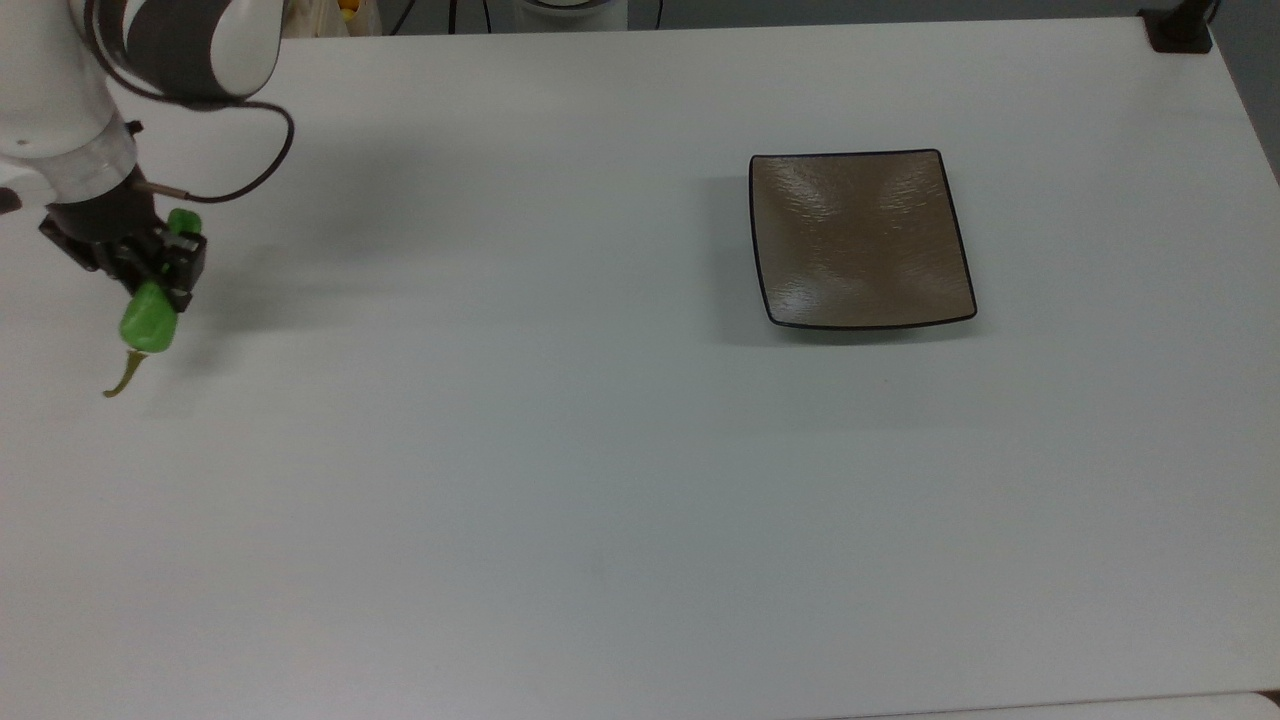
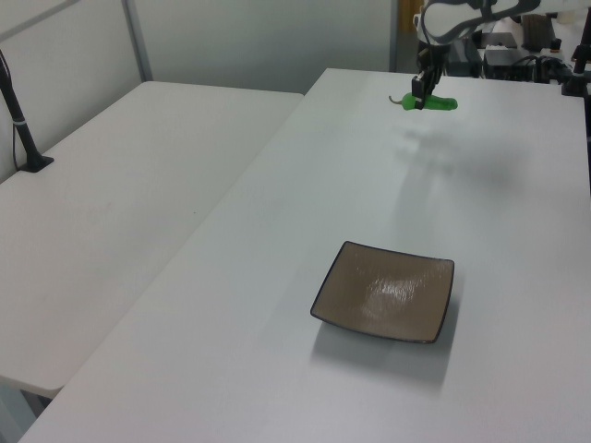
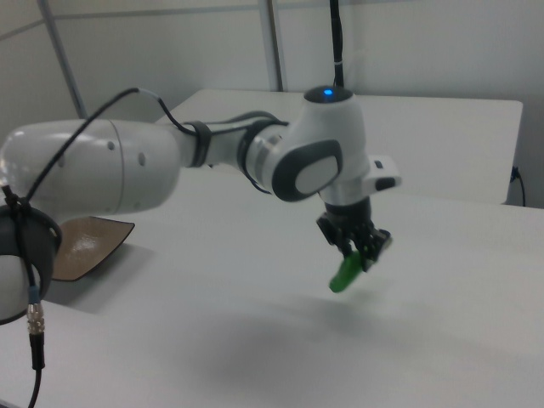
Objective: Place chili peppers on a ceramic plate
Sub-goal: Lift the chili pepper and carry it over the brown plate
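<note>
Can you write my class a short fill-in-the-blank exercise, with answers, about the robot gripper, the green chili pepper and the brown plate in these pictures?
1. The gripper is shut on the ____ chili pepper.
2. The pepper hangs in the air above the white ____, its shadow showing beneath it in the left view.
3. The ceramic plate has a ____ outline and a thin black rim.
4. The plate holds ____ so far.

Missing words: green; table; square; nothing
</note>
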`<state>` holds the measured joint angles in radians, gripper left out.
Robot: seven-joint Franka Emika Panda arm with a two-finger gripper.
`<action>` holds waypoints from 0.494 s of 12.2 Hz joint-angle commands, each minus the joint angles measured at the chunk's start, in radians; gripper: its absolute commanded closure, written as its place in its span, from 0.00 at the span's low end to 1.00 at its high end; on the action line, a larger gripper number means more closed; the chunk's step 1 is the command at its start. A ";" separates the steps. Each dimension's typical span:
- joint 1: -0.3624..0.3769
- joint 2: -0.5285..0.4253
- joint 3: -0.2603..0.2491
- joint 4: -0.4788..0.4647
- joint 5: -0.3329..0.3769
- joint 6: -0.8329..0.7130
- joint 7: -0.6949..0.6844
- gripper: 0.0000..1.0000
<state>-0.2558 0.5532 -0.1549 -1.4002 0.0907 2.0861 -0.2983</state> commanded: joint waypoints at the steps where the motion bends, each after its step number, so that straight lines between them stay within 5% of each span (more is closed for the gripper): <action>1: 0.003 -0.145 0.084 -0.112 0.021 -0.069 0.094 0.84; 6: 0.018 -0.242 0.237 -0.163 0.021 -0.123 0.218 0.83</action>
<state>-0.2435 0.3778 0.0271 -1.4997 0.0939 1.9911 -0.1466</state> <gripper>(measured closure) 0.617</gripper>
